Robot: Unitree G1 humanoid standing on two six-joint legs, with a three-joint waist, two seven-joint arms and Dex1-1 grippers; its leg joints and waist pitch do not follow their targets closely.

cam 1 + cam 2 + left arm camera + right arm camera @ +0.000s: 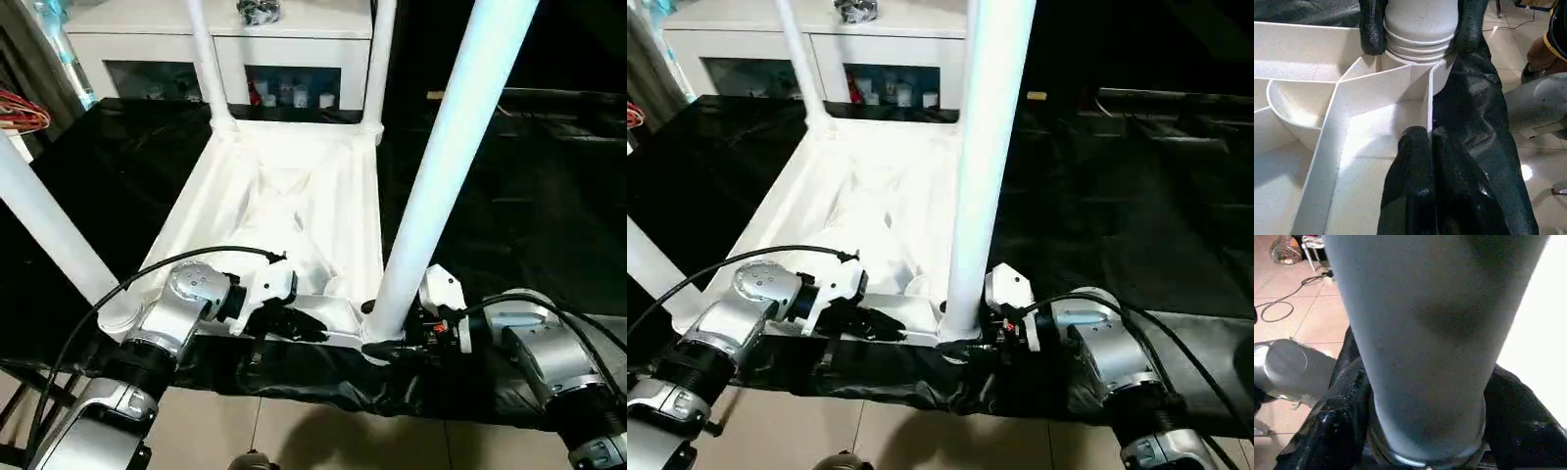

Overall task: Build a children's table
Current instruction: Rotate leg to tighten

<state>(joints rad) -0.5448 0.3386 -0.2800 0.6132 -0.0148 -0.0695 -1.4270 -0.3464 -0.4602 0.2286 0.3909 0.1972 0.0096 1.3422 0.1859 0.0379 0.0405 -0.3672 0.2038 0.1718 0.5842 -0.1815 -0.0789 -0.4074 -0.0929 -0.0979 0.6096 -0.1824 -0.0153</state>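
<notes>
A black-draped table (549, 196) stands before a white cabinet (294, 44). One upturned tabletop (294, 196) holds four legs (446, 166). The left gripper (294, 321) pinches its near rim; the right gripper (1418, 29) clasps the near-right leg.

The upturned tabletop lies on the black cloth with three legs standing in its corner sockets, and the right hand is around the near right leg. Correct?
Not quite: four legs stand in the tabletop, as the left eye view shows. The right hand is indeed around the near right leg.
</notes>
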